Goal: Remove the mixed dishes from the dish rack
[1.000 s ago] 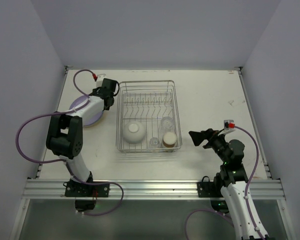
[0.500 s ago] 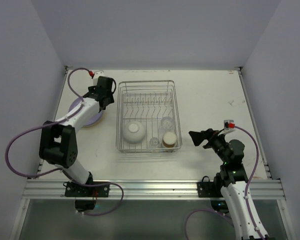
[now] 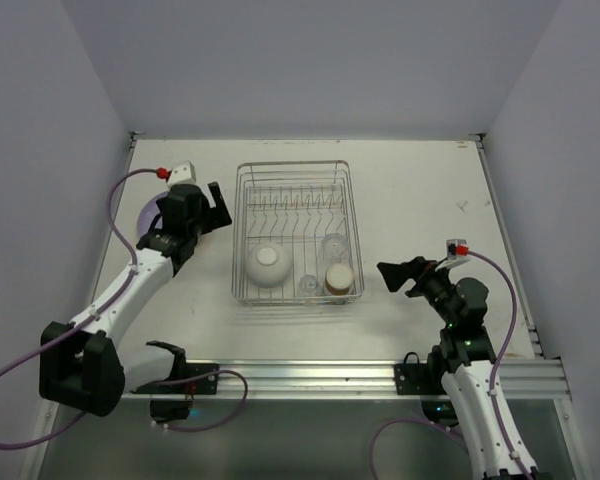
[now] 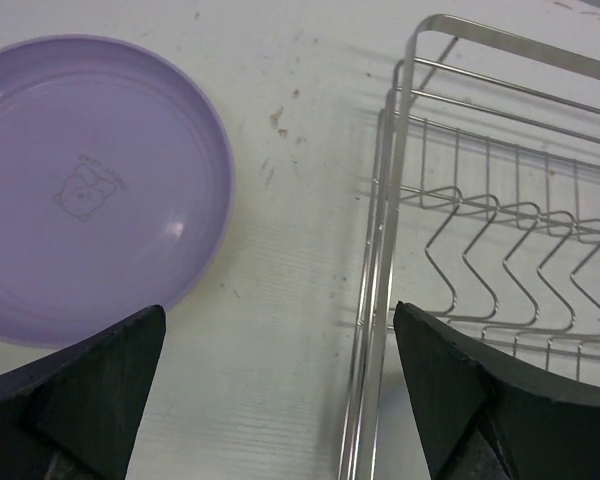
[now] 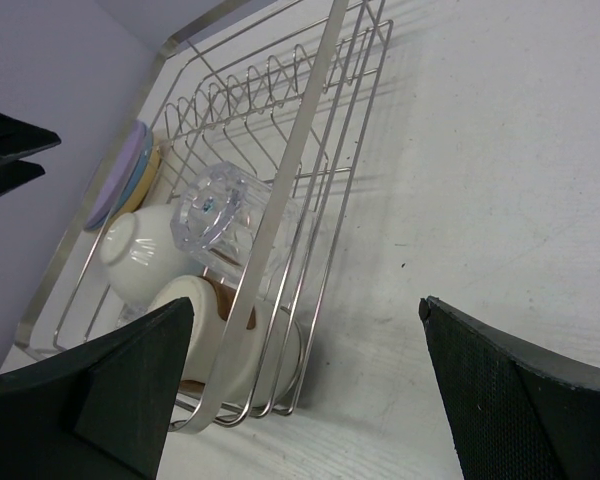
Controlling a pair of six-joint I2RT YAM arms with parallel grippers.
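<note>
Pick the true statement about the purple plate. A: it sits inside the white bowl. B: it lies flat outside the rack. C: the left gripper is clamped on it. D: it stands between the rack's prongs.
B: the purple plate lies flat beside the dish rack, clear of the open left gripper.

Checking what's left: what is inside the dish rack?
A white bowl, two clear glasses and a brown cup stand at the dish rack's near end. Anything under the bowl is covered.
</note>
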